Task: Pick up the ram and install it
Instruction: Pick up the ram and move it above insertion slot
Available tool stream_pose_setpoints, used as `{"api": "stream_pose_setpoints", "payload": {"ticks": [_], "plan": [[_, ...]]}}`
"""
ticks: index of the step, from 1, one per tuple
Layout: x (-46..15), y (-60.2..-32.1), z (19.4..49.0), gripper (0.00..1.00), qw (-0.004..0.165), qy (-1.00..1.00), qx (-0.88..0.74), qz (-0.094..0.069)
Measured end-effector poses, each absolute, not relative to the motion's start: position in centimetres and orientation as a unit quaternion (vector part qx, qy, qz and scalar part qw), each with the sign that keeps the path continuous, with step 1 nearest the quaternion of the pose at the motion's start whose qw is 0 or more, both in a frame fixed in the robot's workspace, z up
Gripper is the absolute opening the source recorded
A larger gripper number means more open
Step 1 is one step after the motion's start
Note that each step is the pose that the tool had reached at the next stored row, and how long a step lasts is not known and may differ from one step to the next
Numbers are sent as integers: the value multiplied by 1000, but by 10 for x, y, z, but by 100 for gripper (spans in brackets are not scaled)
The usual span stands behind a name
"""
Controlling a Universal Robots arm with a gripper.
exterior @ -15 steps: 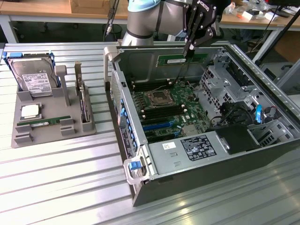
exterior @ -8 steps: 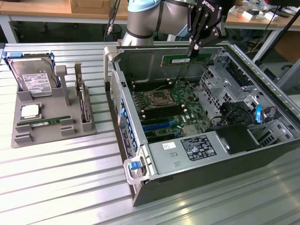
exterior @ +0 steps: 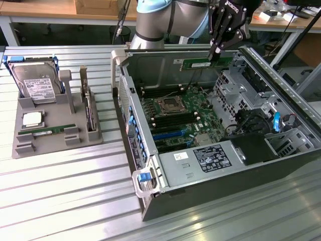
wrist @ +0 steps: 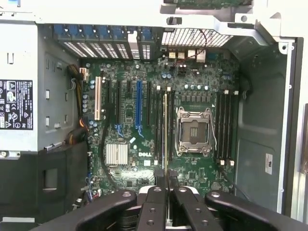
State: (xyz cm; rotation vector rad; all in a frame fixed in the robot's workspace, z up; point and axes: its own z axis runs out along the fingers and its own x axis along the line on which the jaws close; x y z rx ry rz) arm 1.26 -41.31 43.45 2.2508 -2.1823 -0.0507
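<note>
Gripper [exterior: 215, 52] clamps ram [exterior: 195, 64] above mobo [exterior: 175, 118], drive cage [exterior: 233, 83] close by.

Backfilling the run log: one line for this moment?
phase: ram in hand | tool: shut on ram | position: above open computer case, over motherboard | ram: not seated in a slot

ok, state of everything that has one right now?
gripper: shut on the ram
ram: held above the motherboard, not seated
case: side open
CPU socket: empty
hard drive: standing in the grey holder
second memory stick: lying in the grey holder
</note>
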Motion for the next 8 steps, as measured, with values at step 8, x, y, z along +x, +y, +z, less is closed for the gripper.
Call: {"api": "stream_pose_setpoints", "payload": {"ticks": [8], "plan": [[27, -413, 434, 12, 3, -695, 718, -16]]}}
